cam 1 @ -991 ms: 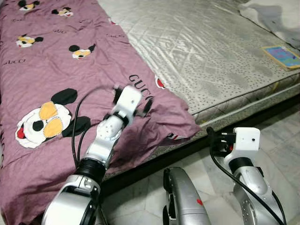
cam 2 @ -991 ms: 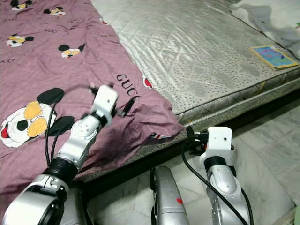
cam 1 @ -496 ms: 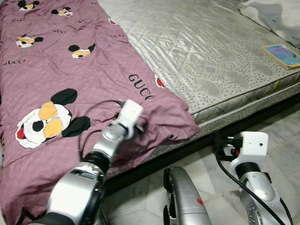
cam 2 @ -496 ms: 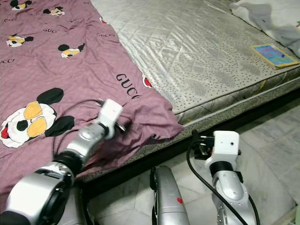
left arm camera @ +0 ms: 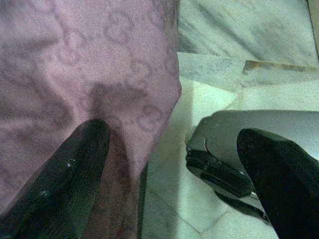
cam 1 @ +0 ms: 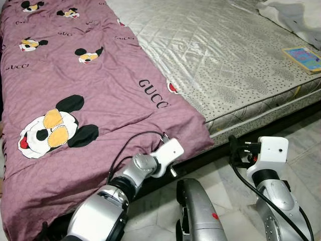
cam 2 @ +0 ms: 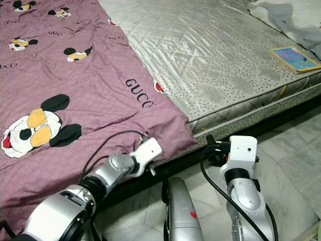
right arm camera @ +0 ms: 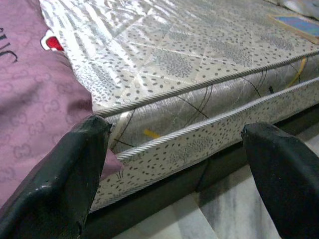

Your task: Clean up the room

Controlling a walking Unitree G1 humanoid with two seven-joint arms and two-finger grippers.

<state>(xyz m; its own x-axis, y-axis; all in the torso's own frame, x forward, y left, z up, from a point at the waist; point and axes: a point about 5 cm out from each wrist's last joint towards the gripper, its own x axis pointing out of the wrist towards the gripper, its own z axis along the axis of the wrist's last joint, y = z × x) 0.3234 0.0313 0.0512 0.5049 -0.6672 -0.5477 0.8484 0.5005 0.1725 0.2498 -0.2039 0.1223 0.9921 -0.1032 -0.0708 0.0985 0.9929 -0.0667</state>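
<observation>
1. Your left gripper (left arm camera: 169, 164) dropped off the blanket (cam 1: 75, 125) to its corner overhanging the bed's (cam 1: 241, 75) front edge, fingers spread, empty.
2. Right gripper (right arm camera: 174, 164) hung spread beside the mattress edge.
3. Pinch that corner deeply, I'd say.

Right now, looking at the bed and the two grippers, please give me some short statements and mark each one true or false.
1. The purple blanket covers the whole mattress. False: it covers the robot's left part; the rest is bare.
2. The left gripper is open at the blanket's hanging edge. True.
3. A book lies on the floor. False: it lies on the mattress near its edge.
4. The right gripper is open and faces the mattress side. True.
5. The right gripper holds the blanket. False: it holds nothing.
</observation>
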